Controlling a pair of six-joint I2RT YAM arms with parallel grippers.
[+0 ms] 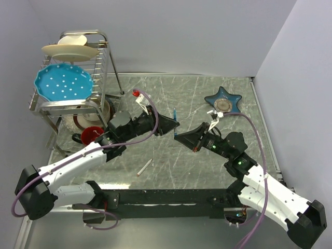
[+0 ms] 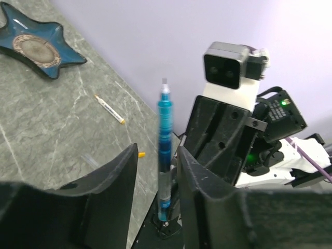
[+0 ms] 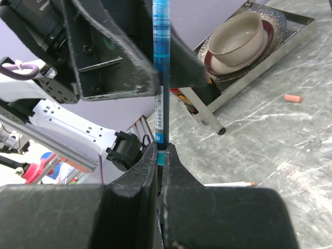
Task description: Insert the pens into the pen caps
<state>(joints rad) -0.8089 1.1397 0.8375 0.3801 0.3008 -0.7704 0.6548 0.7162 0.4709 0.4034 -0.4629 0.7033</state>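
Left gripper (image 2: 157, 155) ajar, right gripper (image 3: 160, 153) closed

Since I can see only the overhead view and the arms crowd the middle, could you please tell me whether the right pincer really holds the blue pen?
Observer: Yes. The right wrist view shows the right pincer shut on one end of the blue pen.
Operator: Thank you. Does the left pincer grip it too?
Observer: Not yet. In the left wrist view the left pincer straddles the pen, with a gap on each side.
Operator: Is any cap nearby?
Observer: Possibly. A tiny yellow-orange piece lies on the table beside that pincer, too small to be sure.
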